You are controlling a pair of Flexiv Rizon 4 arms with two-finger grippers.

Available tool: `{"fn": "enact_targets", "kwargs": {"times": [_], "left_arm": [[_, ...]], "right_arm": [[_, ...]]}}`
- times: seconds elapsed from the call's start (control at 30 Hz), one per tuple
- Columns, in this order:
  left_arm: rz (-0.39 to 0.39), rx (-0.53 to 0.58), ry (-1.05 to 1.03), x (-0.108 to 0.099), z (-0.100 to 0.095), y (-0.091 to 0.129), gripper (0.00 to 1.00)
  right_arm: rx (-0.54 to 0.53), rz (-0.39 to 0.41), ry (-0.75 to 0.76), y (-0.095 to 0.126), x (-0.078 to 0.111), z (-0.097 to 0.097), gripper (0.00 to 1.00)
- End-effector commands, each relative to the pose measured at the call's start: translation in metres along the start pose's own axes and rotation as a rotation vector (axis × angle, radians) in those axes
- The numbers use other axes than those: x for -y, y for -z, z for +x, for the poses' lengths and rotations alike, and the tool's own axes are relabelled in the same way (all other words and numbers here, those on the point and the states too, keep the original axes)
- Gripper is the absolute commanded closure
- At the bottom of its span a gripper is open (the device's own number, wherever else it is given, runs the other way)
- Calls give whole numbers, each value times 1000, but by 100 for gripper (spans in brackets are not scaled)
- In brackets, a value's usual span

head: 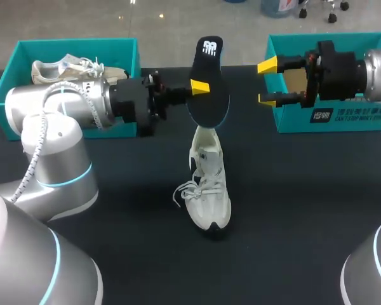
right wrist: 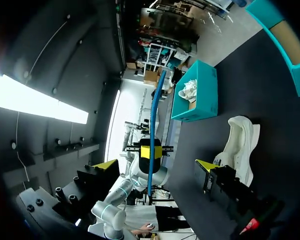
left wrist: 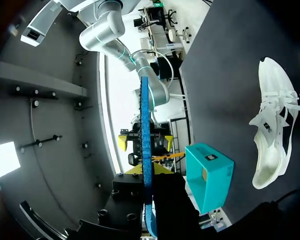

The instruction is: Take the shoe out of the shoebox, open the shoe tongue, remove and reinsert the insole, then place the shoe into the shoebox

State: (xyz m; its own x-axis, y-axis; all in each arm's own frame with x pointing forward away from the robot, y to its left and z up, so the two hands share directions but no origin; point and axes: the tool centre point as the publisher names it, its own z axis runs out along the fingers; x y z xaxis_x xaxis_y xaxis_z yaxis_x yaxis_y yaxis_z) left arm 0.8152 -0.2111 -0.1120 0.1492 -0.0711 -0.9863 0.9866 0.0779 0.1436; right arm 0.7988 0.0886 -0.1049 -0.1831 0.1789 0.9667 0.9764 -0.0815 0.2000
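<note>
My left gripper (head: 200, 87) is shut on a black insole (head: 211, 79) with a blue edge and holds it upright in the air. Below it, the white shoe (head: 207, 190) lies on the dark table with its laces loose. My right gripper (head: 268, 82) hangs open to the right of the insole, a short gap away. In the left wrist view the insole (left wrist: 145, 145) shows edge-on between the tips of my left gripper (left wrist: 148, 170), with the shoe (left wrist: 272, 145) off to the side. In the right wrist view my right gripper (right wrist: 155, 165) faces the insole (right wrist: 154, 125), which stands ahead of it.
A teal shoebox (head: 124, 54) at the back left holds a second pale shoe (head: 76, 68). Another teal shoebox (head: 333, 117) stands at the back right, behind my right gripper. Bare dark tabletop lies in front of and around the white shoe.
</note>
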Motion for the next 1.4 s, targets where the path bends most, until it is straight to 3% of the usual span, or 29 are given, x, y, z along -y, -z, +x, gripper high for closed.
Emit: {"fn": "enact_targets", "kwargs": {"times": [0.03,0.33,0.5,0.83,0.97,1.1,1.17,1.27,1.33,1.4], "left_arm": [[-2,-1,-1,1,0,0,100],[-2,-1,-1,1,0,0,100],[-33,-76,383,8,-19,-5,100],[-61,-124,836,16,-14,3,100],[-86,-68,1082,14,-16,7,100],[-137,-40,1463,8,-19,9,100],[-139,35,1608,5,-21,9,100],[-167,-4,1888,3,-19,9,100],[-159,39,1985,3,-18,8,100],[-147,-9,2105,5,-17,8,100]], "right_arm": [[2,0,-1,-2,-1,0,0],[2,0,-1,-2,-1,0,0],[2,0,-1,-2,-1,0,0],[2,0,-1,-2,-1,0,0],[2,0,-1,-2,-1,0,0],[2,0,-1,-2,-1,0,0],[2,0,-1,-2,-1,0,0],[2,0,-1,-2,-1,0,0],[2,0,-1,-2,-1,0,0],[2,0,-1,-2,-1,0,0]]}}
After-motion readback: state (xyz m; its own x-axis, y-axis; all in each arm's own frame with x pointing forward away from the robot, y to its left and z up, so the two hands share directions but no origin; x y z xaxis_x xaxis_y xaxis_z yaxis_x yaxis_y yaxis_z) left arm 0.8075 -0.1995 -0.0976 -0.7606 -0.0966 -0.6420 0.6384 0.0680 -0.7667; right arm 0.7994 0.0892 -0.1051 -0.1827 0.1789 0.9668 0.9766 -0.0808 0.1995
